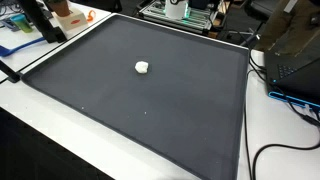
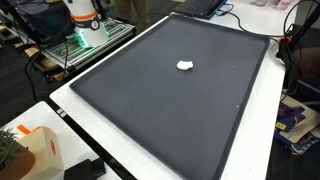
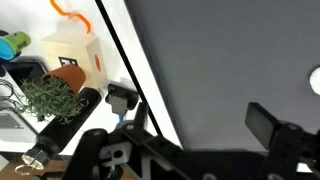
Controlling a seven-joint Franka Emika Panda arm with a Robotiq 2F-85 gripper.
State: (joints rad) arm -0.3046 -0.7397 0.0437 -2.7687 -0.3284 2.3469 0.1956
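Closest to the wrist camera is the gripper (image 3: 192,110), its black body filling the bottom of that view. Its two fingers (image 3: 262,122) stand far apart with nothing between them: wide open and holding nothing.

The thing nearest to it is a small white lump (image 3: 315,82), cut off by the right edge of the wrist view, above and to the right of the right-hand finger and apart from it. Both exterior views show the lump (image 1: 142,67) (image 2: 185,66) lying alone on the dark mat (image 1: 150,115), roughly in the mat's middle and a little toward its far edge. What the lump is made of is too small to tell.

The mat (image 2: 170,115) (image 3: 220,45) covers most of a white table (image 1: 35,125), which shows as a bare strip along each mat edge (image 2: 262,110) (image 3: 140,70).

Off one corner of the mat, in the wrist view, stand a white carton with an orange object lying by it, a terracotta pot (image 3: 68,76) just beside it, and a small green plant (image 3: 48,98) in the pot. The carton (image 2: 40,150) also shows in an exterior view, near the mat's nearest corner. Beyond the opposite side of the mat, black cables (image 1: 275,150) lie looped on the table.
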